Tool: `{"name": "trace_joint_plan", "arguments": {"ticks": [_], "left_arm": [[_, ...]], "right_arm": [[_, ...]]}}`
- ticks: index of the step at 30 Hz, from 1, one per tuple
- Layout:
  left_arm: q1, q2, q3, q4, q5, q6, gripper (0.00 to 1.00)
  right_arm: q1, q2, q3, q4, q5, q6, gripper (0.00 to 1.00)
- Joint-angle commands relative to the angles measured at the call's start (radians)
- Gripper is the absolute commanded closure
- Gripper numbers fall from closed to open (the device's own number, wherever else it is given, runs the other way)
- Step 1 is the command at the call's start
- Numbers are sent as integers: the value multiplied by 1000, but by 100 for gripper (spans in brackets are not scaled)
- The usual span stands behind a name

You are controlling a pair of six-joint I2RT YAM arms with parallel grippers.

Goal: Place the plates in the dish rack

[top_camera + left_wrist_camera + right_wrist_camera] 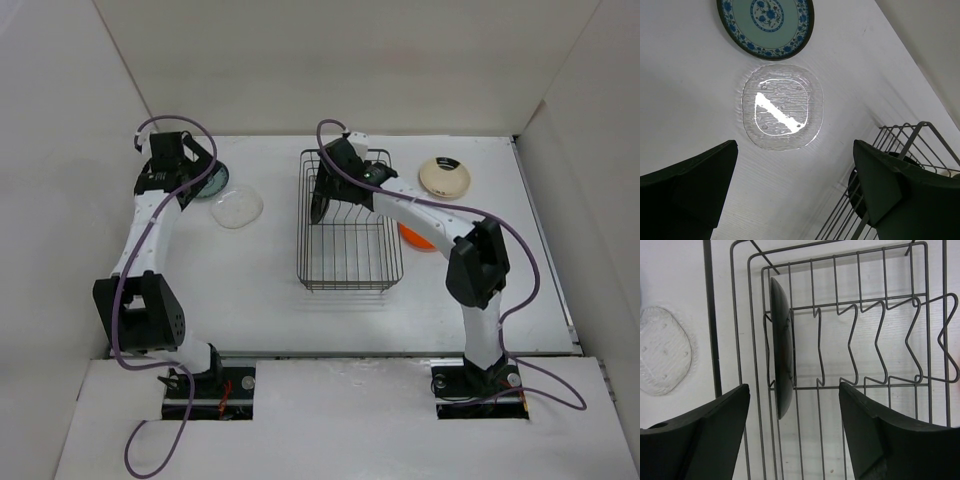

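The dark wire dish rack [350, 287] stands mid-table. A black plate [781, 355] stands on edge in the rack's [855, 305] leftmost slot. My right gripper [794, 389] hangs open just above it, the plate loose between the spread jaws; from above, this gripper [325, 190] is over the rack's back left. A clear grey-white plate [782, 107] and a teal floral plate [765, 22] lie flat left of the rack. My left gripper [795, 145] is open and empty above them. A cream plate [445, 176] and an orange plate [415, 238] lie right of the rack.
White walls enclose the table on the left, back and right. The right arm's forearm [430, 215] crosses over the rack's right side and partly hides the orange plate. The rack's other slots [885, 340] hold nothing.
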Motion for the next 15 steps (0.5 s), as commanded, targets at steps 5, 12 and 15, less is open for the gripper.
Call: {"name": "trace_joint_plan", "arguments": {"ticks": [5,12,15], "left_arm": [[6,27,-63,52,5,-32,0],[6,76,-201,122,51,-90,1],[6,86,-300,176,74,-125,4]], "right_arm": [[20,-212,19,-24,96,-41,17],[20,-487,-163,149,-44,-233,9],[20,-575,-220,212,-182,-311,9]]}}
